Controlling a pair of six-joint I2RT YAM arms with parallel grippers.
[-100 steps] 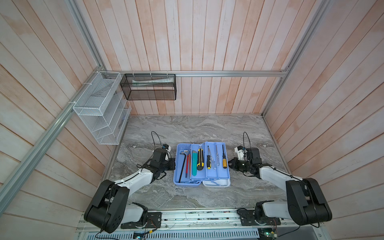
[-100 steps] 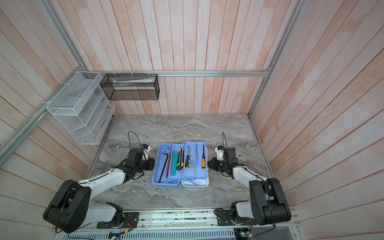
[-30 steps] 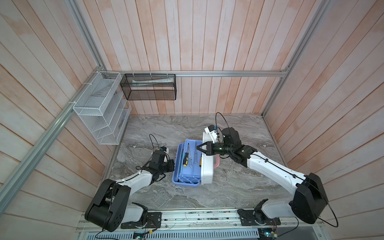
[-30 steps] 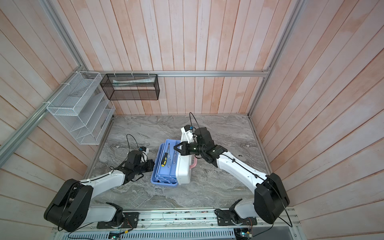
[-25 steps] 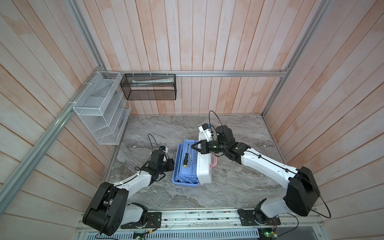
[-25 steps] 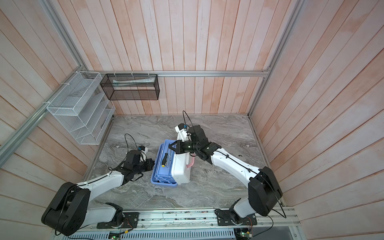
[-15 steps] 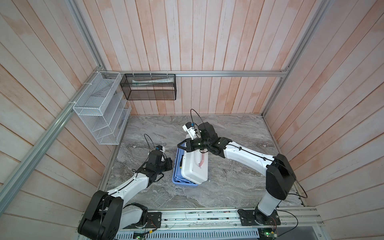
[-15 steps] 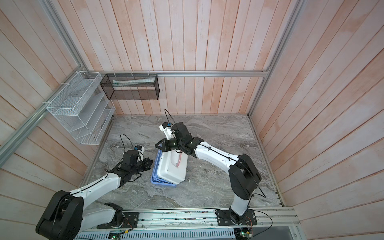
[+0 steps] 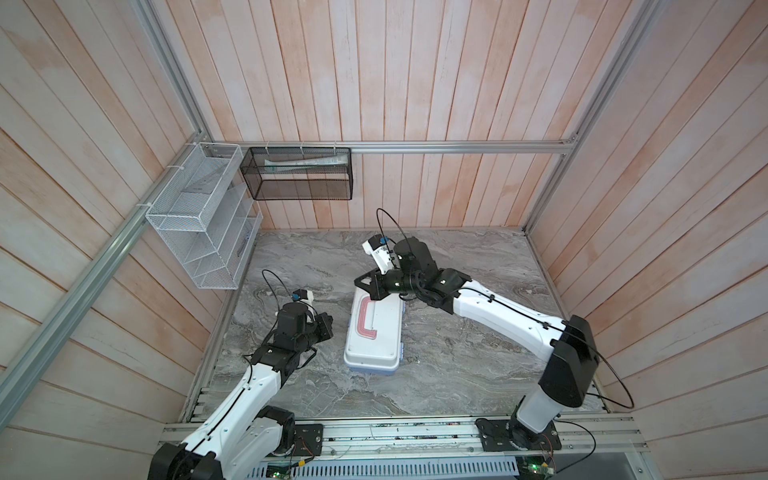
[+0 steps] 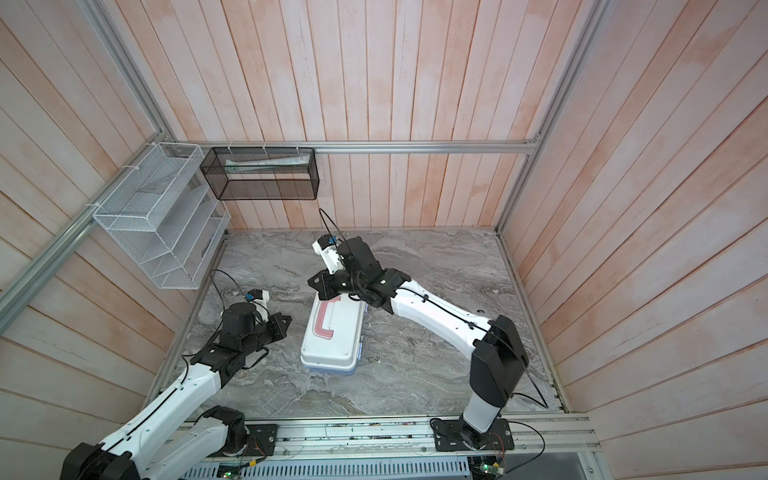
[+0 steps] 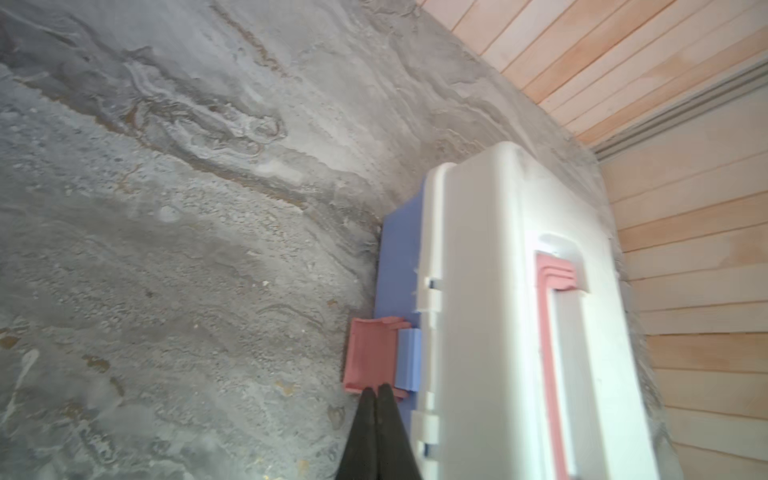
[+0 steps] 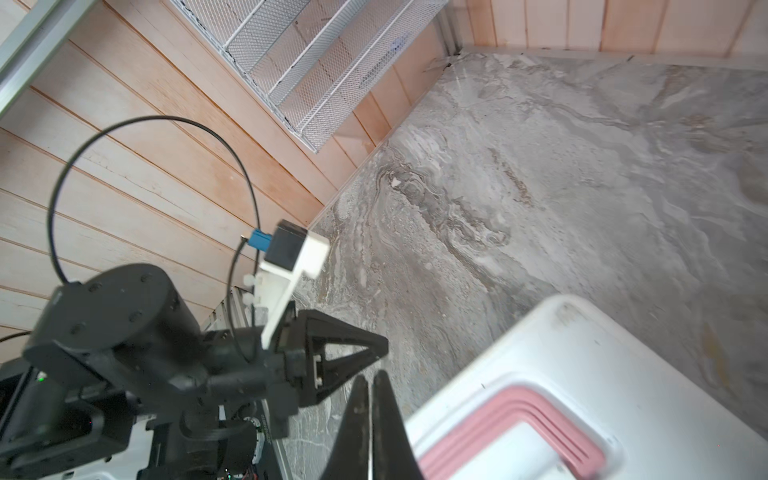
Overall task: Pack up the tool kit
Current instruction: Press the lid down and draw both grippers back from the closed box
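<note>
Lid (image 9: 376, 328) down! A second ago it stood half-swung over the blue base (image 11: 395, 257); now the tool kit (image 10: 332, 332) lies closed mid-tabletop (image 9: 457, 374), tools hidden inside. Right gripper (image 12: 370, 378) hovers over its far end, jaws pressed together, empty. Left gripper (image 11: 376, 390), jaws likewise squeezed together, noses at the pink latch (image 11: 370, 357), which looks unfastened, so probably next. Wire baskets (image 9: 199, 216) hang on the walls, well clear.

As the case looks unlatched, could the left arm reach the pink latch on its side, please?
Probably yes: the shut left gripper sits right at the pink latch, with nothing between them.
</note>
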